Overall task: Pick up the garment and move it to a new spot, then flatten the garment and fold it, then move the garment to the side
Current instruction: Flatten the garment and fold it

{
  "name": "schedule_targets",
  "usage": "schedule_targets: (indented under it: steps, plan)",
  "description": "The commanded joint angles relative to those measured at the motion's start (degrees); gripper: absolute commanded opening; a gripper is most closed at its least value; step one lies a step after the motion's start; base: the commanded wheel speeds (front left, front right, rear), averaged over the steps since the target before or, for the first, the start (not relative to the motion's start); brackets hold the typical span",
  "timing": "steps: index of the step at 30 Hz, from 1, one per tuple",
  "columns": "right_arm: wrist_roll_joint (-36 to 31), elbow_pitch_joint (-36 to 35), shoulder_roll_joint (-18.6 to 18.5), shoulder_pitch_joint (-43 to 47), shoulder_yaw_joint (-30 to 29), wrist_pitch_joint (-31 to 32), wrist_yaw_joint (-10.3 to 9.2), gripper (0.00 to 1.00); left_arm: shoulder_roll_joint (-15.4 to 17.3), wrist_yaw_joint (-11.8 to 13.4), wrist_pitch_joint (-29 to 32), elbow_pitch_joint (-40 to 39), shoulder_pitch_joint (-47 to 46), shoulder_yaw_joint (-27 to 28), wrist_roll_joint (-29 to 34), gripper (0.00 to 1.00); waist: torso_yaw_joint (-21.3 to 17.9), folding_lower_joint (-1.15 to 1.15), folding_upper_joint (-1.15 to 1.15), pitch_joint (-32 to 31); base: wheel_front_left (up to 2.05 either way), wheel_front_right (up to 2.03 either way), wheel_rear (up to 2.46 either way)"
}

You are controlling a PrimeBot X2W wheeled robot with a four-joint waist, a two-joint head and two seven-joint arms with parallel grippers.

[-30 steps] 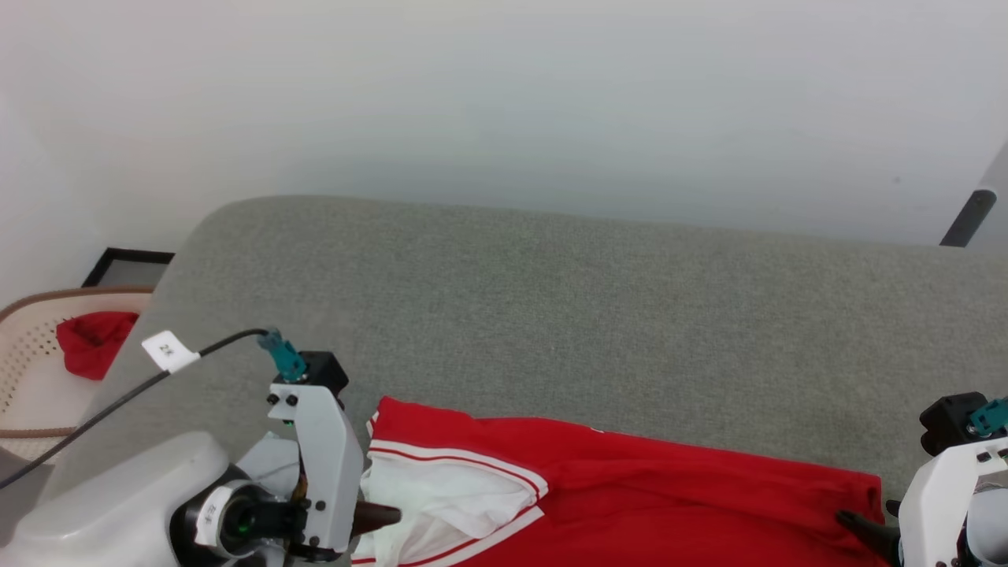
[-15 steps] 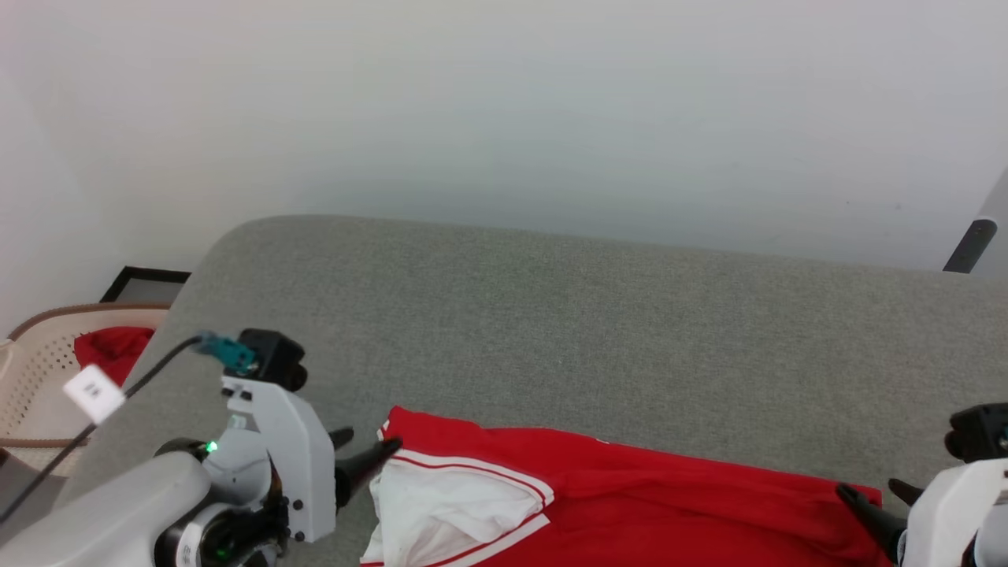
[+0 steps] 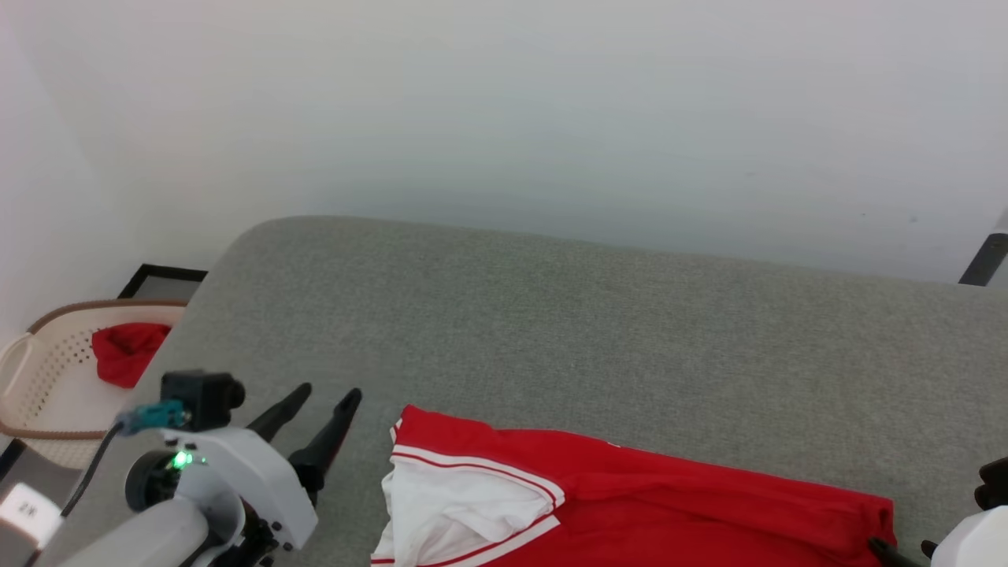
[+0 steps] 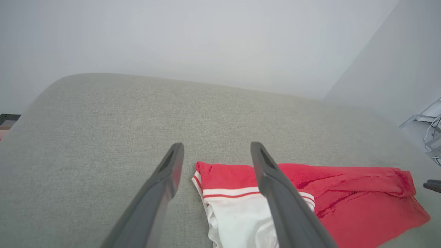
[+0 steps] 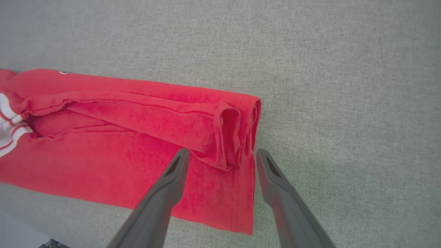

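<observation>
Lower frame: left gripper (image 3: 329,391) and right gripper (image 5: 222,153), both spread open, empty. The jersey (image 3: 646,504) lies folded at lower centre-right on grey cushion (image 3: 551,315); likely light, limp, slippery, best pinched at hemmed edges or corners.

red jersey with white-and-red striped trim (image 3: 669,504): near part cut off by the head view's bottom edge
right gripper (image 3: 900,545): body cut off at near right corner
cream perforated basket (image 3: 35,378): left side cut off

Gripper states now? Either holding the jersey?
Left gripper: open, empty, near the red jersey with white lining and striped trim.
Right gripper: open, empty, over the jersey's hem.
</observation>
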Motion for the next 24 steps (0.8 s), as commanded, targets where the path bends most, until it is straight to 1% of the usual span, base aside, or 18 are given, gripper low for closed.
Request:
schedule_targets:
  steps: [1, 4, 7, 10, 15, 21, 24]
  plan:
    - [-0.08, -0.09, 0.07, 0.23, -0.33, 0.31, -0.04, 1.0, -0.43, -0.33, -1.07, 0.86, 1.19, 0.63, -0.07, 1.0, 0.2, 0.0, 0.0, 0.1, 0.0, 0.0, 0.0]
    - [-0.36, 0.09, 0.08, 0.44, -1.16, 1.58, -0.04, 1.0, -1.68, -0.92, -3.62, 3.57, 2.63, 2.17, 2.05, 1.0, 0.82, 0.0, 0.0, 0.47, 0.0, 0.0, 0.0]
    - [-0.61, 0.25, -0.18, 0.36, -1.86, 2.64, -0.04, 1.0, -3.1, -1.14, -4.3, 5.82, 4.57, 5.28, 4.23, 1.0, 1.47, 0.0, 0.0, 1.02, 0.0, 0.0, 0.0]
    - [-1.13, 0.26, -0.36, 0.44, -2.33, 3.43, -0.04, 1.0, -5.59, -1.46, -4.41, 6.99, 7.07, 11.77, 8.13, 1.0, 2.25, 0.0, 0.0, 1.72, 0.0, 0.0, 0.0]
    - [-1.8, 0.04, -0.71, 0.45, -2.25, 5.35, -0.04, 1.0, -9.62, -2.89, -4.29, 8.04, 12.28, 21.68, 15.53, 1.0, 3.11, 0.0, 0.0, 3.1, 0.0, 0.0, 0.0]
    - [-2.33, -0.58, -1.26, 0.07, -2.25, 8.27, -0.04, 1.0, -14.97, -4.72, -4.3, 7.81, 17.21, 32.32, 23.34, 1.0, 4.06, 0.0, 0.0, 6.05, 0.0, 0.0, 0.0]
    - [-2.85, -0.59, -1.38, -0.61, -2.4, 9.87, -0.04, 1.0, -17.9, -6.17, -4.3, 7.74, 19.24, 36.9, 26.75, 1.0, 4.55, 0.0, 0.0, 7.75, 0.0, 0.0, 0.0]
